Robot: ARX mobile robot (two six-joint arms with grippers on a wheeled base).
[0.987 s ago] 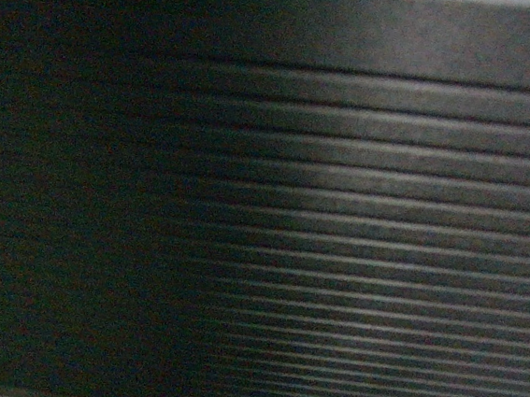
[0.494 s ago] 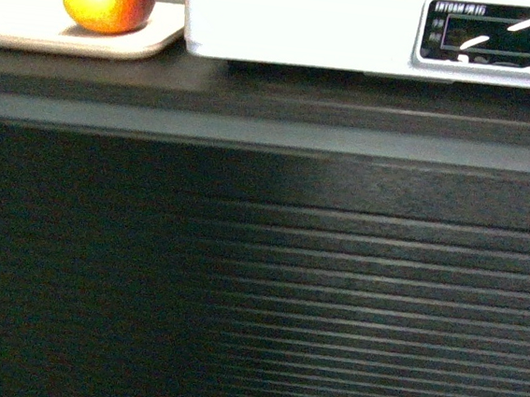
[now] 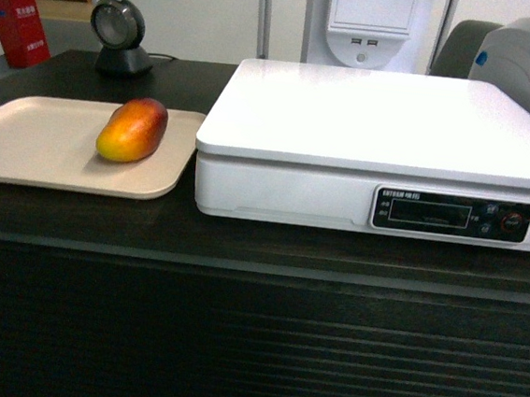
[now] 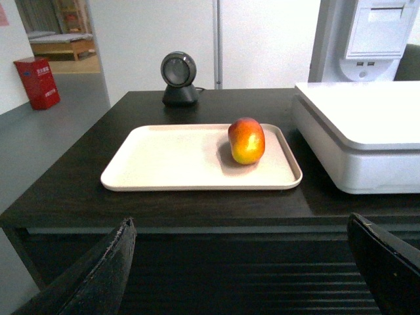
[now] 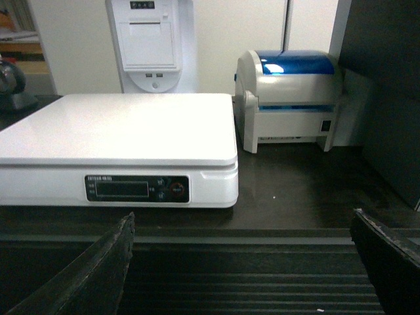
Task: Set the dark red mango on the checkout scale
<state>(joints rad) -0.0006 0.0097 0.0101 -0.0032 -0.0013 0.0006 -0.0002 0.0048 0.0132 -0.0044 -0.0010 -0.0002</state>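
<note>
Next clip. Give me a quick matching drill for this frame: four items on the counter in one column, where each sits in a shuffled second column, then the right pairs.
Things:
1. dark red mango
2. scale
3. beige tray
4. black scanner

Places:
A. at the counter's back, behind the tray
B. lying on the tray, near its scale-side edge
C. flat on the checkout, left of the scale
D. right of the tray, top bare, display facing the robot

Pairs: 1-B, 2-D, 3-C, 4-A
</note>
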